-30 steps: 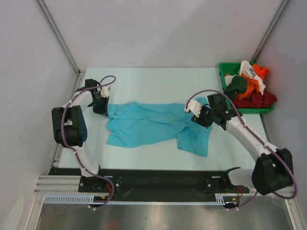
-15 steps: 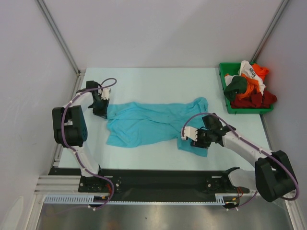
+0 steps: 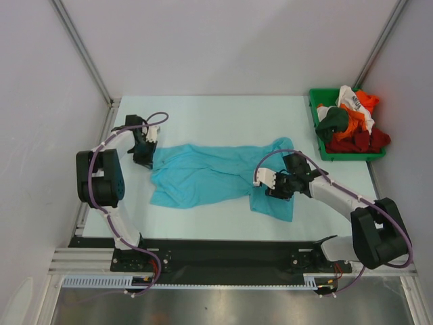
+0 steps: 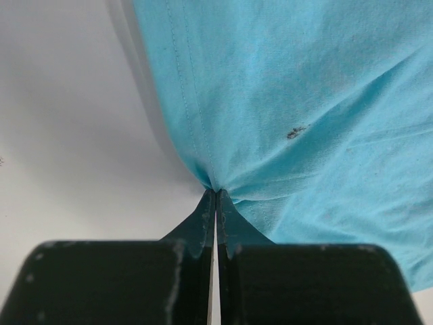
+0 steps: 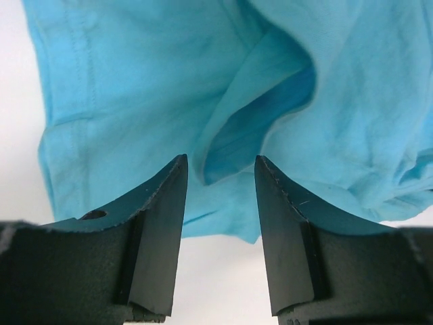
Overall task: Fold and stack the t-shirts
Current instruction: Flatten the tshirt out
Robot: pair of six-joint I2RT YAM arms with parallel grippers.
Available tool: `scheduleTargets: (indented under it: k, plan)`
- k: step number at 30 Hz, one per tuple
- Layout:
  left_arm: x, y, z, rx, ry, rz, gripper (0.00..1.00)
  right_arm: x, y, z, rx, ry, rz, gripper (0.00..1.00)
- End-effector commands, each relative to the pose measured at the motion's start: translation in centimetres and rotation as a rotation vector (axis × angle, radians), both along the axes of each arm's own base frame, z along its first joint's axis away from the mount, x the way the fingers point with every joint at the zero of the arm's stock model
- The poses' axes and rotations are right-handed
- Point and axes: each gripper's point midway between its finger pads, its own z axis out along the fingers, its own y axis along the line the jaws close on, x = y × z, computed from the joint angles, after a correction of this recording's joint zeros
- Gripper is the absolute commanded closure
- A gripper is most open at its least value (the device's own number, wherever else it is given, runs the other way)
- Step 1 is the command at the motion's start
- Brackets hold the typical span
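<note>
Lying rumpled across the middle of the counter (image 3: 216, 115) is the turquoise t-shirt (image 3: 210, 175), stretched left to right; left tool (image 4: 216, 195) is pinched tight on its left edge, cloth bunched right at the tips; right tool (image 5: 220, 159) sits over the shirt's right end, jaws parted, a loose fold showing between them, nothing gripped; other t-shirts (image 3: 355, 115) are heaped in the green bin (image 3: 352, 157) at the far right.

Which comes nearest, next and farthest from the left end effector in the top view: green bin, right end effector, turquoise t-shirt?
From the left end effector:
1. the turquoise t-shirt, pinched at its left edge
2. the right end effector, over the shirt's right side
3. the green bin, far right
</note>
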Motion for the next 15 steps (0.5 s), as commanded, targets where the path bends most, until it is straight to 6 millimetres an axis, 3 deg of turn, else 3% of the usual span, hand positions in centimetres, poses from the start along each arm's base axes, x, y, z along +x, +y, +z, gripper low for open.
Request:
scheduleTargets:
  k: [1, 15]
  plan:
    - [0.7, -0.4, 0.4, 0.009, -0.023, -0.032, 1.0, 2.2, 0.9, 1.5, 0.045, -0.041, -0.03, 0.51]
    - [0.7, -0.5, 0.0, 0.003, -0.015, -0.029, 1.0, 3.0, 2.4, 1.7, 0.066, 0.003, -0.031, 0.5]
